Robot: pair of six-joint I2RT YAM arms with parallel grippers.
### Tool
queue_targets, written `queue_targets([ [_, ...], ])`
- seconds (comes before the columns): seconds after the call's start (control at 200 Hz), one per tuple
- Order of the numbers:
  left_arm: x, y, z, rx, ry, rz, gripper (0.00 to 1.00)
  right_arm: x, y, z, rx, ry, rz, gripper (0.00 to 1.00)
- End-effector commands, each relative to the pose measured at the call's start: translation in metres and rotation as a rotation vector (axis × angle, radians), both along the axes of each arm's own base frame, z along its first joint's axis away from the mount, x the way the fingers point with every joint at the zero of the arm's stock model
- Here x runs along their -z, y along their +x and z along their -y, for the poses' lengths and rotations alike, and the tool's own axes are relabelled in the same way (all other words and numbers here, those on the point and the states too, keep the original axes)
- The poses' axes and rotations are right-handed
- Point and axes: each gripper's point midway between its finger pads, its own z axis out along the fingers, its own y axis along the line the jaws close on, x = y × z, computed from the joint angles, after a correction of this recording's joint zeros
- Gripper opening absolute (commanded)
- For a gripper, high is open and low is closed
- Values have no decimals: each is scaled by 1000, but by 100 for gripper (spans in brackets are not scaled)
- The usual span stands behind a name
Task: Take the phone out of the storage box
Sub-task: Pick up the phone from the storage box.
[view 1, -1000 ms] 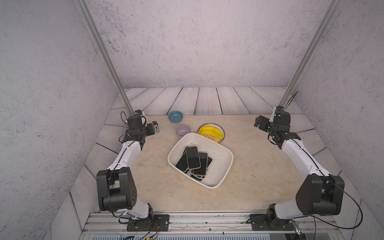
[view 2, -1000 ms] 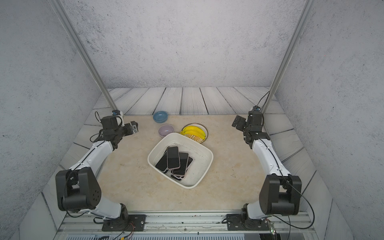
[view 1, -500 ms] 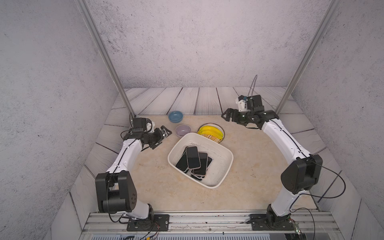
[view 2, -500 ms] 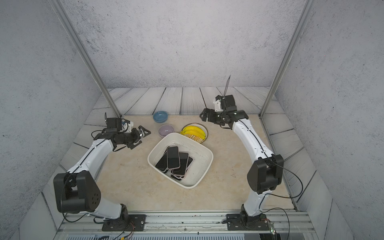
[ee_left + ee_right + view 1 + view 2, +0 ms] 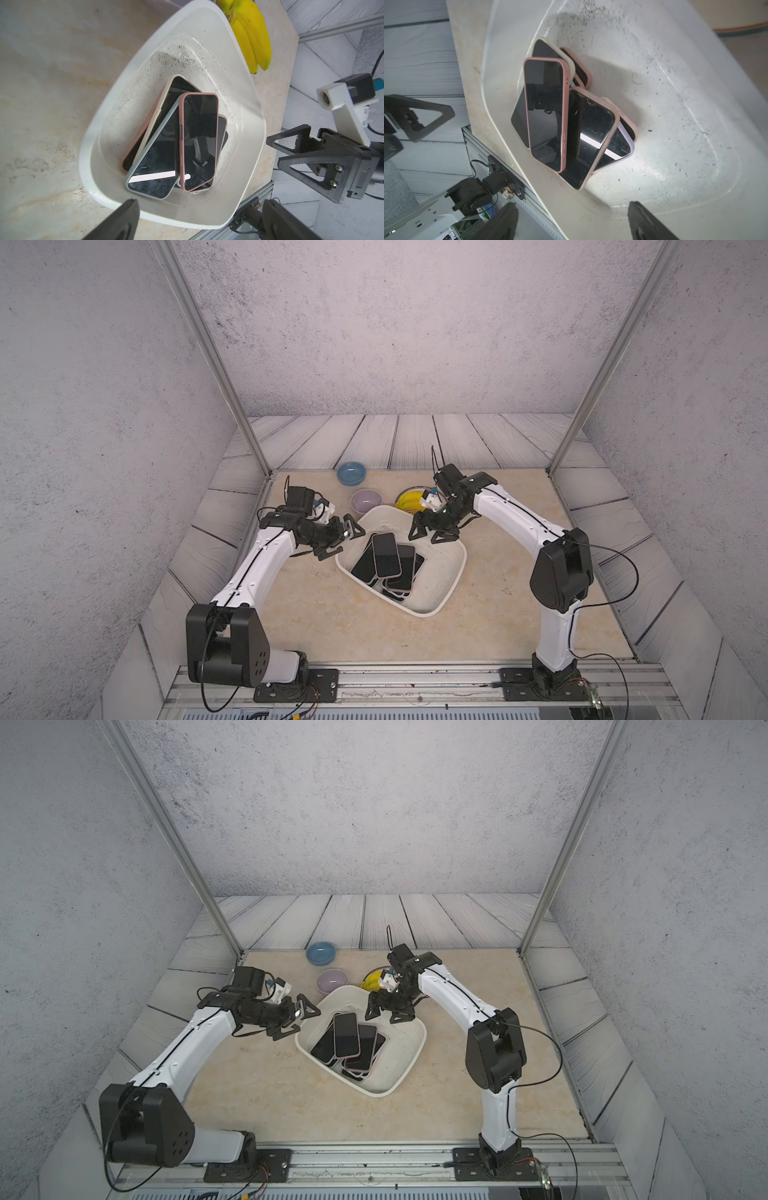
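Storage box (image 5: 440,577) at mid-frame on the surface (image 5: 332,626), with a heap of phones (image 5: 387,560) in it.
In both top views the phones lie stacked crosswise in the left half of the box. Just behind the box's far rim, higher in the frame, is a plate of bananas (image 5: 409,501). The near bowl (image 5: 365,500) sits left of the plate, and the far bowl (image 5: 351,472) is farther back and a little more to the left. The left pincer (image 5: 350,540) is at the box's left rim, and the right pincer (image 5: 428,536) hangs over its upper right edge.

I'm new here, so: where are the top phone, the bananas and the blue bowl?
top phone (image 5: 386,554): in a top view, screen centre.
bananas (image 5: 252,35): left wrist view, bunch middle.
blue bowl (image 5: 351,472): in a top view, its hollow.
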Motion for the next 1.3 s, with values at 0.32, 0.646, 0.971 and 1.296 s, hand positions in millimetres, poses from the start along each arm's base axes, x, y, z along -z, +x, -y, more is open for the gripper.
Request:
queue_targets([
  [0.32, 15, -19, -59, -111, 372, -102, 98, 21, -11, -33, -7, -339, 210, 100],
  [0.646, 19, -40, -93, -156, 548, -136, 98, 37, -3, -74, -41, -397, 326, 100],
  [0.971, 18, -44, -94, -127, 544, -119, 99, 52, 4, -95, -42, -440, 345, 100],
  [1.296, 21, -50, -94, -101, 548, -121, 98, 80, 1, -96, -36, -486, 284, 100],
])
